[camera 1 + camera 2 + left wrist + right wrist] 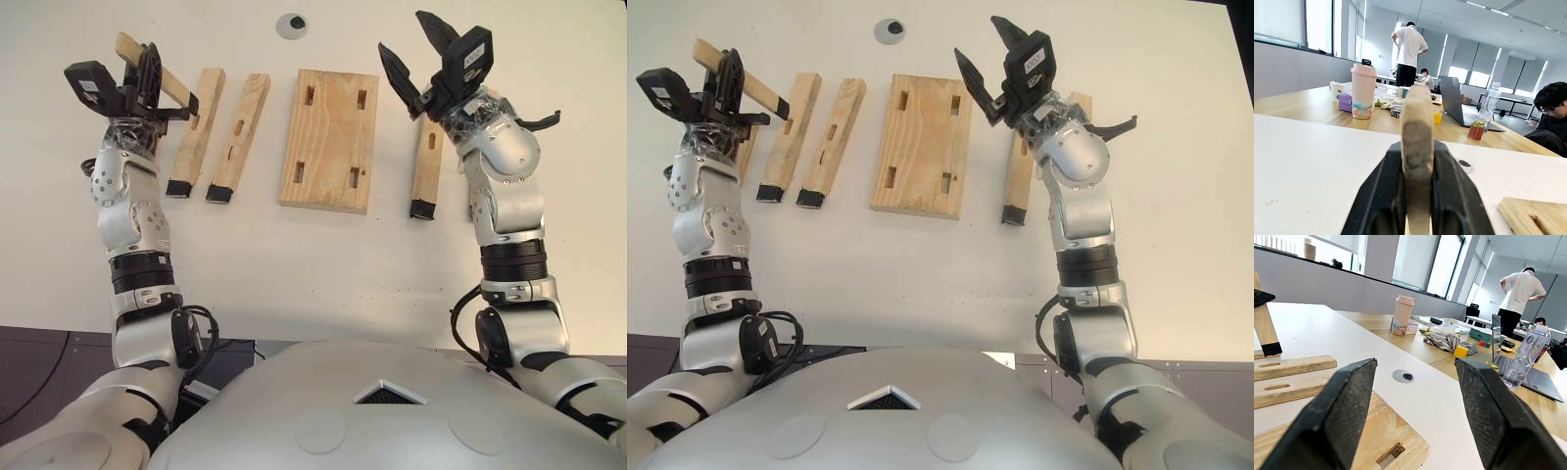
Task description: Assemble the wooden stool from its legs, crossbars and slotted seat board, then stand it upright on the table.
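left end effector (149, 80): up off the surface (294, 255) at the far left, and it's got one, fingers pressed tight on both flat sides of the held leg (1418, 112)
held leg: in the air, slanted, dark-tipped end pointing toward the pieces lying in the middle, the other end poking out past the fingers
second leg (196, 132): flat on the surface just beside the left arm, slot facing up, black cap toward the robot
third leg (240, 137): right next to the second, same lie, slot up, black cap toward the robot, a thin gap between the two
seat (328, 137): flat in the centre, four slots showing on top, sitting between the third and fourth legs and touching neither
right end effector (402, 34): raised, fingers spread wide, nothing between them, hanging over the strip between the seat and the fourth leg
fourth leg (428, 166): flat to the right of the seat, black cap toward the robot, far end hidden under the right arm
grommet (292, 25): small round disc set in the surface, beyond the seat's far edge
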Tool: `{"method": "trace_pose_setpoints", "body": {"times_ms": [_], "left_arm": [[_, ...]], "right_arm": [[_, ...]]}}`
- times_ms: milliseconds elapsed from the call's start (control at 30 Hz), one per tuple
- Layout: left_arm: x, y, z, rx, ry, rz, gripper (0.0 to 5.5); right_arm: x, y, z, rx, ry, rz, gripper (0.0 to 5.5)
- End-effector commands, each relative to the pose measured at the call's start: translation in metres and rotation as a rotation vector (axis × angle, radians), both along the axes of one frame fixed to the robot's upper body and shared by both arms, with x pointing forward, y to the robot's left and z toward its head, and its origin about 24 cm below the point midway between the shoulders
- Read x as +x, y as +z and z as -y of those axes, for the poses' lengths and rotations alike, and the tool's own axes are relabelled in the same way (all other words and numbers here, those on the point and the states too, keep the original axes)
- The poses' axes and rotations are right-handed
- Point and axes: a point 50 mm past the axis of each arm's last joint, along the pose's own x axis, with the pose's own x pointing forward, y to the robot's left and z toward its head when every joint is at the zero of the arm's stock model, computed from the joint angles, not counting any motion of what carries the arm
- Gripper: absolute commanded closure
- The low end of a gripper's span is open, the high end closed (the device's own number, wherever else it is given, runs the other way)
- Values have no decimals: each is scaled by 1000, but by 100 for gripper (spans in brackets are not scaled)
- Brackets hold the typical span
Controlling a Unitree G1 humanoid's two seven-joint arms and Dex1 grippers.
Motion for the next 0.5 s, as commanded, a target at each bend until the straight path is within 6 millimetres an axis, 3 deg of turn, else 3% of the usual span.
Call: {"method": "trace_pose_setpoints", "body": {"times_ms": [33, 233, 500], "left_arm": [[0, -17, -11, 26, 30, -43, 512], [-4, -39, -11, 26, 22, -106, 512], [-4, -67, 2, 119, -57, -367, 512]], "right_arm": [[-1, -2, -3, 5, 21, -12, 257], [0, -2, -2, -12, 38, -27, 257], [1, -3, -4, -26, 40, -36, 257]]}}
